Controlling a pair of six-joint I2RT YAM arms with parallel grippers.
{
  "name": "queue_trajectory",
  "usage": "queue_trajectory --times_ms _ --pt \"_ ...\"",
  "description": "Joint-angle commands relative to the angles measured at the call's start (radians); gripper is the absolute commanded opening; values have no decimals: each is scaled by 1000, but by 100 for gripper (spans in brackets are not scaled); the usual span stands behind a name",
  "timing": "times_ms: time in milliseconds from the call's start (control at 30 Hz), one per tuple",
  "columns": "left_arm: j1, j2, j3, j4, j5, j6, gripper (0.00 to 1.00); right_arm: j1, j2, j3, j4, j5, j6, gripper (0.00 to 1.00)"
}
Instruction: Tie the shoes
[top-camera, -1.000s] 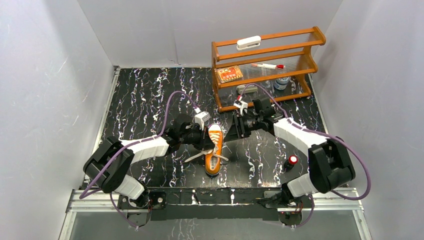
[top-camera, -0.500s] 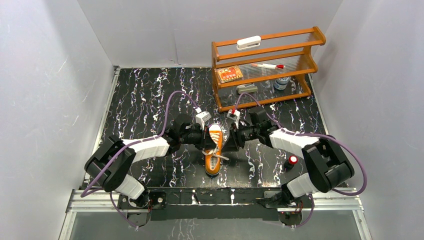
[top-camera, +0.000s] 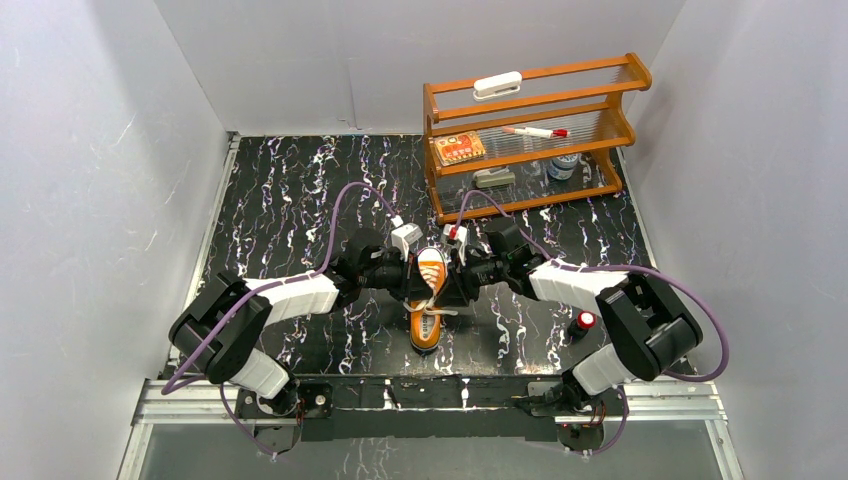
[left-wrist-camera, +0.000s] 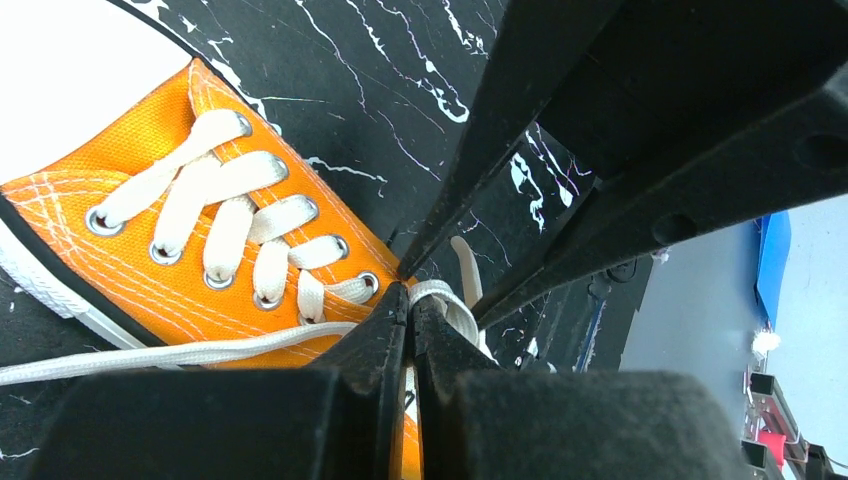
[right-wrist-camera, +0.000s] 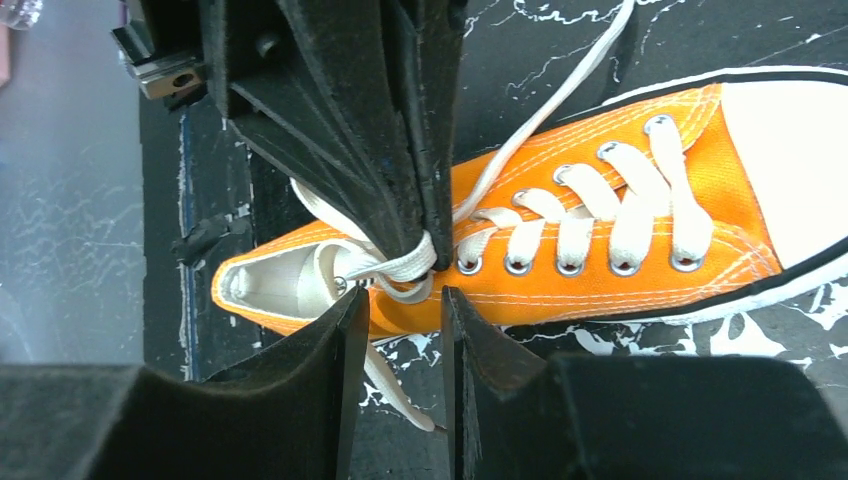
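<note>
The orange shoe (top-camera: 429, 303) lies toe toward the back of the marble table, between both arms. My left gripper (top-camera: 420, 285) is shut on a loop of white lace (left-wrist-camera: 447, 299) beside the top eyelets; its jaws (left-wrist-camera: 411, 300) press together on the lace. In the right wrist view the same loop (right-wrist-camera: 405, 267) hangs from the left gripper's fingers (right-wrist-camera: 400, 150) over the shoe (right-wrist-camera: 620, 270). My right gripper (right-wrist-camera: 400, 300) stands open just short of that loop, one fingertip on each side, touching nothing. A loose lace end (right-wrist-camera: 405, 390) lies on the table between its fingers.
A wooden shelf rack (top-camera: 530, 130) with small items stands at the back right. A small red-capped object (top-camera: 584, 321) sits near the right arm's base. White walls close in the table on three sides.
The right gripper has come down beside the shoe and its jaws have narrowed. The left gripper stays shut on the lace, pulled slightly toward the shoe.
</note>
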Motion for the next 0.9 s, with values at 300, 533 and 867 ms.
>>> queue_trajectory --times_ms 300,533,867 --pt "-4 -5 5 14 45 16 0 8 1 41 17 53 -47 45" --pt "-4 -2 8 18 44 12 0 32 34 61 32 39 -38 41" --pt "3 -50 33 -126 -43 45 18 36 5 59 -22 75 -42 0"
